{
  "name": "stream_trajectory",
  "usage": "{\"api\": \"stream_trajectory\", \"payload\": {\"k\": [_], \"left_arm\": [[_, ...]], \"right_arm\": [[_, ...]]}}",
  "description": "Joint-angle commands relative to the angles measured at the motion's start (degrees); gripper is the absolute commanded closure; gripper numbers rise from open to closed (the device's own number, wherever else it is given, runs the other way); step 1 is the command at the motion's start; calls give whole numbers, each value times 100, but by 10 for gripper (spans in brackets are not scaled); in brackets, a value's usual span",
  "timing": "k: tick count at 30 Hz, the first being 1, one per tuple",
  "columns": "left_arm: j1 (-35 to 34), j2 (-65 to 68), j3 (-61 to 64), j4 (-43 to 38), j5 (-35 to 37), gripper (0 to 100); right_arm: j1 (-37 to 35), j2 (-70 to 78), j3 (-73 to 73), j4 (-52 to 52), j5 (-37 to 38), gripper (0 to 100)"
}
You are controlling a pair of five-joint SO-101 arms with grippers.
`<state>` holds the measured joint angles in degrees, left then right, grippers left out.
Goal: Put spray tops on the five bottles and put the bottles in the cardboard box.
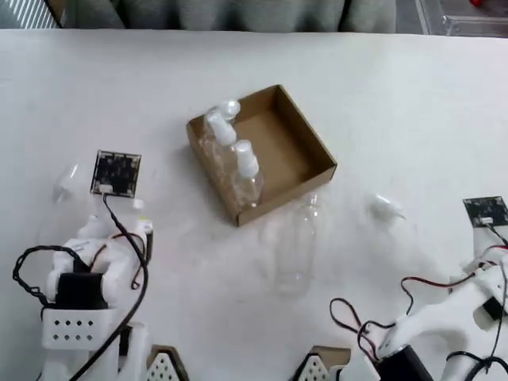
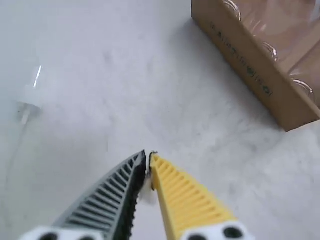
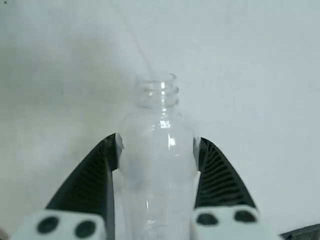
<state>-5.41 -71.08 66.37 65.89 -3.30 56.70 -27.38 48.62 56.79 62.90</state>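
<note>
Squarely between the right jaws, a capless bottle [image 3: 157, 165], pinched at both sides; left jaws together.

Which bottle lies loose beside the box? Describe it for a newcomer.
Start at the open cardboard box mid-table. Just below its lower-right wall in the high view, a clear bottle lies on its side, neck toward the box. Unlike the bottles inside, it has no white spray top.

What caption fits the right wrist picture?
The right end effector clasps a clear, uncapped bottle.
</note>
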Motion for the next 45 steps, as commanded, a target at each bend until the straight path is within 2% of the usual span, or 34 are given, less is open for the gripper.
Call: {"api": "stream_trajectory", "payload": {"k": [1, 4, 9, 15, 26, 28, 32, 34, 40, 45], "left_arm": [[163, -84, -563, 255, 0, 980], [321, -75, -642, 360, 0, 980], [391, -66, -703, 308, 0, 980], [-295, 57, -1389, 334, 0, 980], [-1051, 3108, -3446, 510, -53, 978], [-1235, 3530, -3666, 519, -53, 948], [-1745, 4277, -4026, 316, -62, 797], [-1974, 4699, -4185, 132, -105, 762], [-2396, 6211, -4941, -105, -1486, 842], [-2536, 7319, -5749, -105, -2048, 863]], "right_arm": [[198, 127, -308, -462, 149, 983], [198, 541, -527, -541, 141, 983], [207, 1701, -1442, -514, -343, 983], [356, 2404, -1855, -514, -413, 983], [48, 2413, -1829, -497, -457, 983], [-48, 2413, -1829, -347, -457, 983], [-303, 2422, -1829, -57, -440, 983], [-400, 2440, -1829, -57, -457, 983], [-620, 2404, -1829, 259, -466, 983], [-866, 2404, -1829, 497, -466, 983]]}}
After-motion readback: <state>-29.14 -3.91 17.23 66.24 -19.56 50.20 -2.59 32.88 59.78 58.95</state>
